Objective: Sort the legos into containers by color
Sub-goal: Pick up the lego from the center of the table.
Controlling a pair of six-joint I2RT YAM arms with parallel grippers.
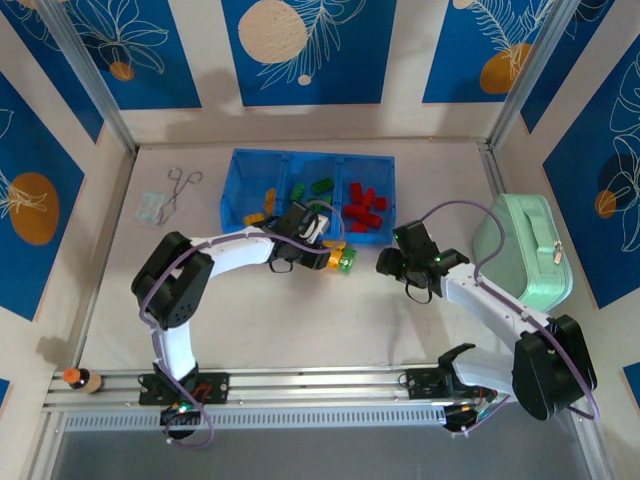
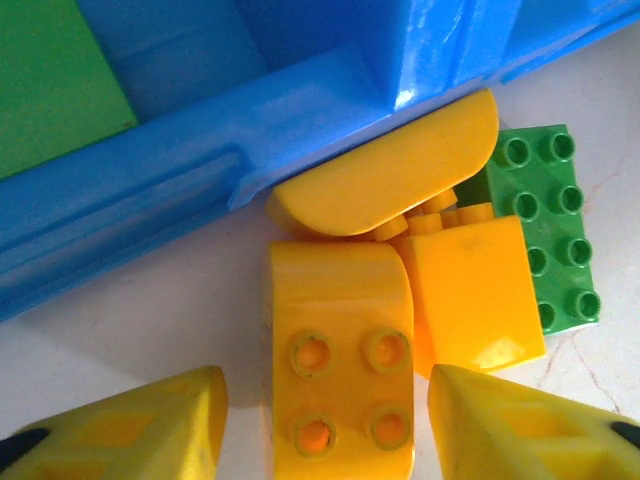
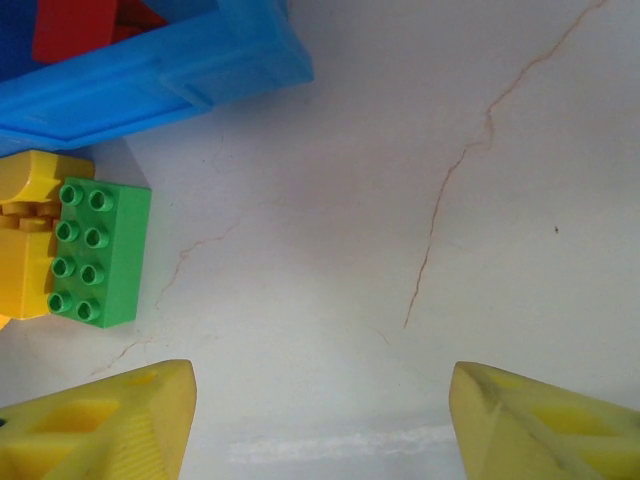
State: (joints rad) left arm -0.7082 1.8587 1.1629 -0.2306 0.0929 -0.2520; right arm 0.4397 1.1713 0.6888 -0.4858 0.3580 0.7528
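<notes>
The blue tray holds yellow legos in its left compartment, green ones in the middle and red ones on the right. Just in front of its wall lie three yellow bricks and a green brick. My left gripper is open, with a finger on each side of the nearest yellow brick and a small gap on both sides. To the right of that cluster my right gripper stands open over bare table, with the green brick to its left.
A mint-green zippered case sits at the right edge of the table. Metal forceps and a small clear bag lie left of the tray. A small bottle rests on the near rail.
</notes>
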